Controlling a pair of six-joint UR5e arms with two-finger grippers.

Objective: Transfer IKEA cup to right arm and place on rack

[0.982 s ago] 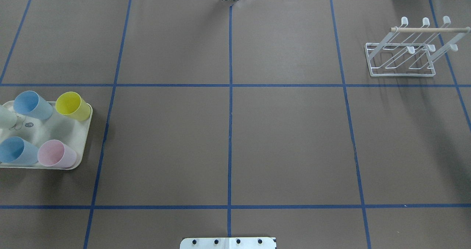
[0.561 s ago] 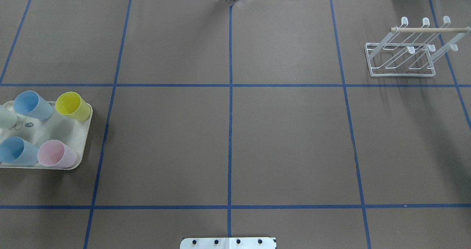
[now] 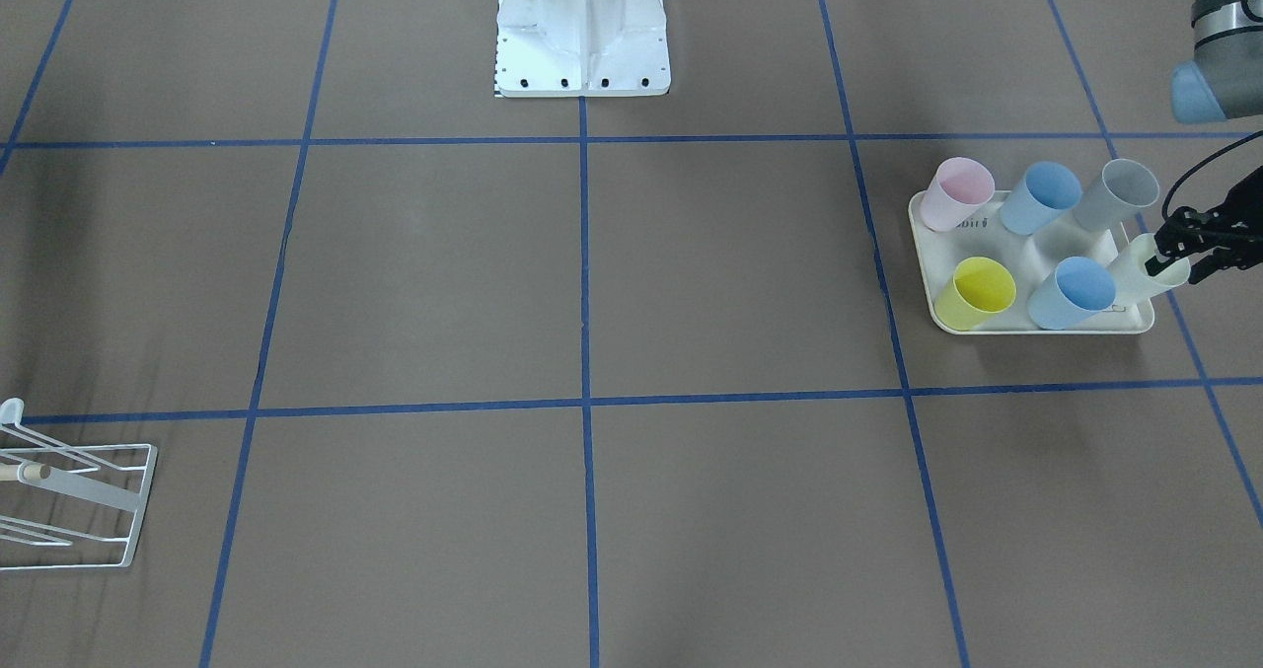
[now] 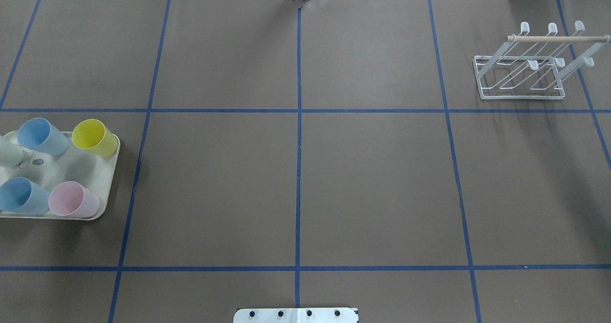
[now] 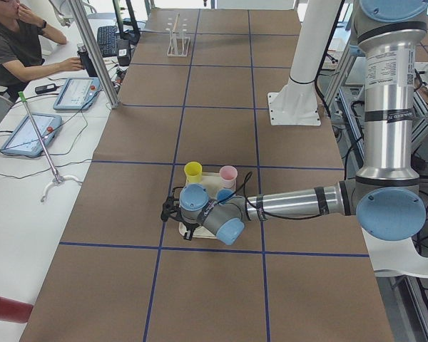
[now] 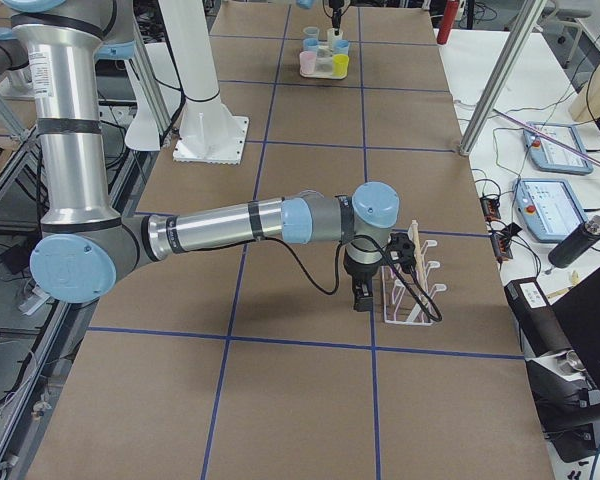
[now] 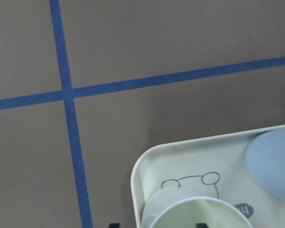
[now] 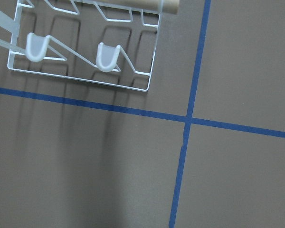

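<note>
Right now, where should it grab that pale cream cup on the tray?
Pinch the cream cup's rim wall from above, one finger inside the mouth, one outside, on the side nearest the tray's edge. It stands mouth up, and a blue cup crowds its other side. The left gripper looks set that way.

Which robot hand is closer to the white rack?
Right. The right gripper hangs just beside the rack; the left gripper is far off at the tray, at the opposite end.
</note>
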